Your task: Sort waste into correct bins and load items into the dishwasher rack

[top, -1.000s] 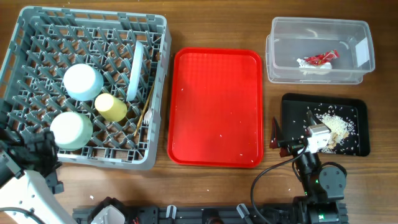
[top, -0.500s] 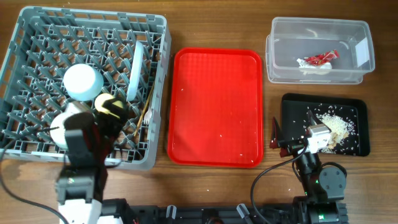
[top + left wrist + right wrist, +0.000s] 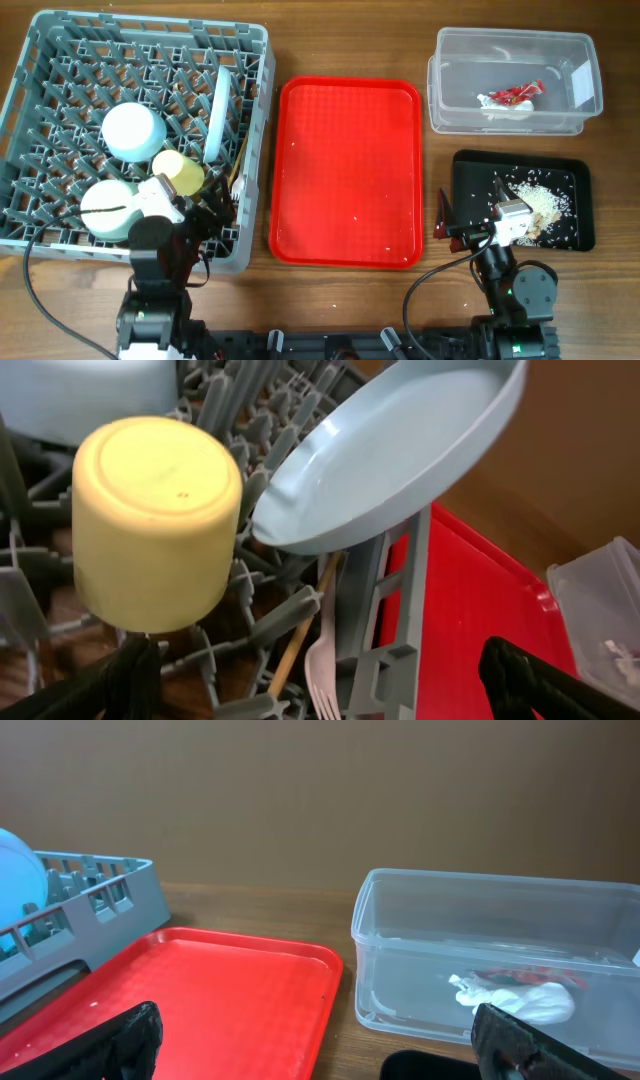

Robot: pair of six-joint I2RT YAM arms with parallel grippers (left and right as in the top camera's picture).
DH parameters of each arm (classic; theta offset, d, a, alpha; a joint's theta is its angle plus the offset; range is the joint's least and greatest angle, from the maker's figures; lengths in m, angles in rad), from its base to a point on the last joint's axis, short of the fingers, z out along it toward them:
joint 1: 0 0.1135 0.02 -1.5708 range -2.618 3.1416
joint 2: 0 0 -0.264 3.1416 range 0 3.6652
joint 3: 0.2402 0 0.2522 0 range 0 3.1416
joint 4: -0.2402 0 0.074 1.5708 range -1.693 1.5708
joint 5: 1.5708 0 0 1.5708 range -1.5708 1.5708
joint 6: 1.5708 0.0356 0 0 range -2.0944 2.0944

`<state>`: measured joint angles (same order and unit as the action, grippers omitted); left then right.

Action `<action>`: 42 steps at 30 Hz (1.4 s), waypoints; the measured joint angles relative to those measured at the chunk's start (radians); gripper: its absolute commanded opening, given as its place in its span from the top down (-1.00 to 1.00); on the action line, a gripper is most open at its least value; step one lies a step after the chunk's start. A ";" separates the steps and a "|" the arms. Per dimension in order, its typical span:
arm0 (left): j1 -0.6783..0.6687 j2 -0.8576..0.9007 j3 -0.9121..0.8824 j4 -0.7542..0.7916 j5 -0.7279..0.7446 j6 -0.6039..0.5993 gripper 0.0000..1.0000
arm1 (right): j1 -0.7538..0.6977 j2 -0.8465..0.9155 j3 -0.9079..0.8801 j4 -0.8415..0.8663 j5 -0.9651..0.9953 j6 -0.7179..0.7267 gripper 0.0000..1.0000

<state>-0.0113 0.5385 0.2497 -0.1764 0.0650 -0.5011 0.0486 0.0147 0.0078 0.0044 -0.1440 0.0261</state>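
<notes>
**Sorting close to its end, as we judged it.** The left gripper point(image 3: 325, 675) stood spread wide and empty over the rack point(image 3: 60, 30). Ahead to its left we saw the yellow cup point(image 3: 155, 520) upside down. Ahead to its right the pale plate point(image 3: 400, 450) leaned on edge, and straight ahead, low, were the fork point(image 3: 322, 660) and chopsticks point(image 3: 300, 630). The green bowl point(image 3: 112, 208) sat at its left, with the white bowl point(image 3: 132, 130) beyond. The right gripper point(image 3: 325, 1045), also open and empty, faced the tub point(image 3: 480, 900) holding the wrapper point(image 3: 515, 95) and tissue point(image 3: 530, 1000). The scraps point(image 3: 540, 200) lay in the black tray point(image 3: 470, 165). Only stray grains on the red tray point(image 3: 345, 170) appeared left.
</notes>
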 measured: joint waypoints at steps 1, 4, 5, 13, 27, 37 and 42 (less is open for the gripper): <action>0.000 -0.024 -0.018 0.009 0.000 0.017 -1.00 | 0.000 0.000 0.000 0.000 0.000 0.000 -0.99; 0.000 -0.082 -0.090 0.056 0.006 0.057 -1.00 | 0.000 0.000 0.000 0.000 0.000 0.000 -0.99; 0.000 -0.104 -0.120 0.091 0.010 0.064 -1.00 | 0.000 0.000 0.000 0.000 0.000 0.000 -0.99; -0.003 -0.250 -0.228 0.166 0.035 0.109 -1.00 | 0.000 0.000 0.000 0.000 0.000 0.000 -1.00; -0.003 -0.388 -0.235 0.109 0.060 0.284 -1.00 | 0.000 0.000 0.000 0.000 0.000 0.000 -0.99; -0.003 -0.520 -0.235 0.109 0.053 0.291 -1.00 | 0.000 0.000 0.000 0.000 0.000 0.000 -0.99; -0.003 -0.524 -0.235 0.108 0.045 0.293 -1.00 | 0.000 0.000 0.000 0.000 0.000 0.000 -1.00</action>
<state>-0.0139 0.0143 0.0147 -0.0681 0.1097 -0.2081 0.0486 0.0147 0.0078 0.0044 -0.1440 0.0261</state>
